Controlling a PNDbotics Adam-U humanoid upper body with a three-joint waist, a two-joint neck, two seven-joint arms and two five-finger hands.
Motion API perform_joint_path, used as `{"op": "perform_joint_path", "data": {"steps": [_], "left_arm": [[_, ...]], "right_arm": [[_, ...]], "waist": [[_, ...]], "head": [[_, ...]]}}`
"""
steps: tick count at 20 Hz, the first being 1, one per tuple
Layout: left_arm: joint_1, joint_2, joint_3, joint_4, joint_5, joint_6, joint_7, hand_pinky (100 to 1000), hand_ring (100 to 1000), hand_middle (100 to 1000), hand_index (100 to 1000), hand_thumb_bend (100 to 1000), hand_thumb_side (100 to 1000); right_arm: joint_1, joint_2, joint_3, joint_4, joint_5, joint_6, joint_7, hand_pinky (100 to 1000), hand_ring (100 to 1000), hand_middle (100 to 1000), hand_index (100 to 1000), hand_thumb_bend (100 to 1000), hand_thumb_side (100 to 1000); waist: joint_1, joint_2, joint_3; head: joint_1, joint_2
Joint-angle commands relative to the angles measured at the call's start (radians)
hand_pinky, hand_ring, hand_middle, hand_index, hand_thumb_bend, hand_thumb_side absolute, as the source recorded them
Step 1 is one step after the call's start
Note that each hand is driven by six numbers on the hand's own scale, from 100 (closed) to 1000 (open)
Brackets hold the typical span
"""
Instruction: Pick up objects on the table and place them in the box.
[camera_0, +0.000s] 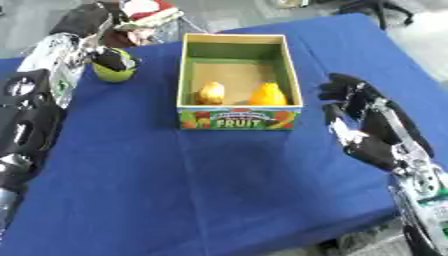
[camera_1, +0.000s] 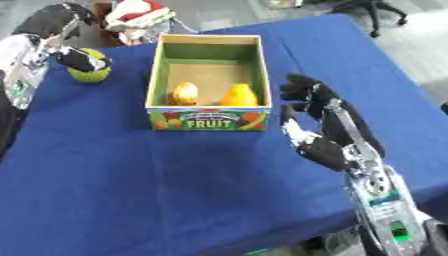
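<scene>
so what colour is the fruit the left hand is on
Yellow-green. The fruit under the left hand shows best in the right eye view.
</scene>
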Motion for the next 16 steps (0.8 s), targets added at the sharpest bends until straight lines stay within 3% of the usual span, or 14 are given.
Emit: {"op": "perform_joint_path", "data": {"steps": [1,11,16], "left_arm": [[-0.028,0.022,0.029,0.036,-0.038,0.036,0.029,678,606,711,821,517,228],[-0.014,0.019,0.067,0.127,-0.077,0.118,0.115,673,599,712,824,501,194],[-0.001,0.016,0.068,0.145,-0.056,0.118,0.133,658,574,671,791,450,142]], "right_arm": [[-0.008,-0.005,-0.007,-0.005,0.001,-0.001,-0.002,742,793,766,896,100,322],[-0.01,-0.004,-0.005,-0.005,-0.002,0.0,0.001,741,793,766,896,100,324],[-0.014,-0.004,-0.003,-0.007,-0.004,0.0,0.004,741,792,766,896,100,326]], "waist": [[-0.004,-0.015,-0.002],[-0.002,-0.007,-0.012],[0.003,0.006,-0.022]], "head": [[-0.003,-0.001],[0.001,-0.003],[0.015,-0.007]]}}
